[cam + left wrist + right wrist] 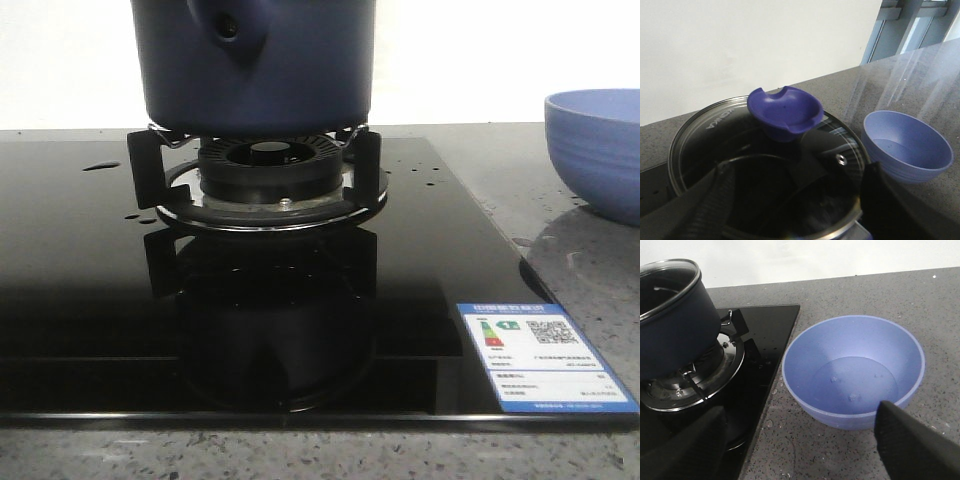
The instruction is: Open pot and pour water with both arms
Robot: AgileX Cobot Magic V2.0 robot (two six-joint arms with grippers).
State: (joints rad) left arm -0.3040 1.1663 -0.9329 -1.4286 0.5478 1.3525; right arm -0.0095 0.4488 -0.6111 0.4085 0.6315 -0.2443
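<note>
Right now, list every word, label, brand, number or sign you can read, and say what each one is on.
"KONKA": printed on the glass lid of the pot, read in the left wrist view.
Energy label sticker on the cooktop near its front right corner: blue header, coloured arrows and a QR code show, but its print is too small to read.
Bowl: no text visible.

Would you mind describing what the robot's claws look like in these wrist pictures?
Only the fingers show. The left claw has two dark, matte black fingers, blurred. The right claw has the same broad black fingers, tapering. No cables or markings are visible.
</note>
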